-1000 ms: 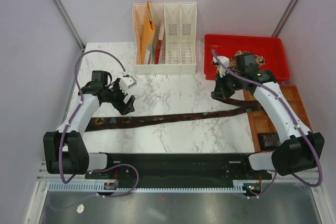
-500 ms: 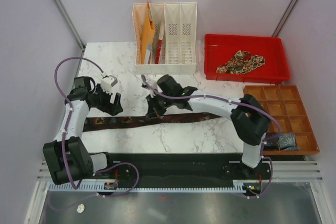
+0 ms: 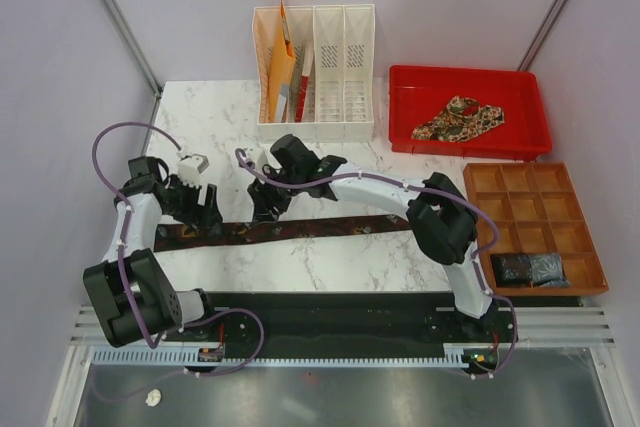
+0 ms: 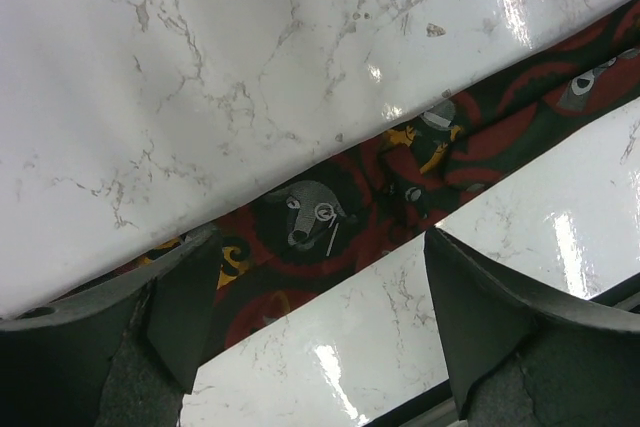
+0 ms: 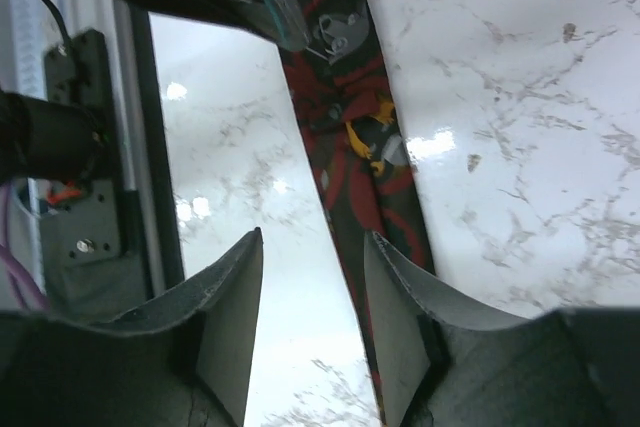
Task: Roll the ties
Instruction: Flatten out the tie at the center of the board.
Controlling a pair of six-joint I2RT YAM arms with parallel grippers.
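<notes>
Ties, two of them on show: one dark tie (image 3: 300,230) printed with red swirls and little cartoon animal faces, stretched flat from left to right across the near part of the marble table (image 3: 350,167), and one paisley tie (image 3: 460,119) crumpled in the single red tray (image 3: 520,97) at the far right. Two arms are over the dark one. The left gripper (image 3: 202,212) sits at its left end, fingers spread wide either side of the fabric and pinching nothing. The right gripper (image 3: 265,209) has reached right across and is just beside it, jaws parted with a clear gap, one finger over the tie's edge and nothing gripped. One white file rack (image 3: 360,67) stands at the far edge with orange folders (image 3: 285,57) in its left end; I can't count them. One brown compartment tray (image 3: 520,182) sits at the right, two dark bundles side by side in the near cells.
</notes>
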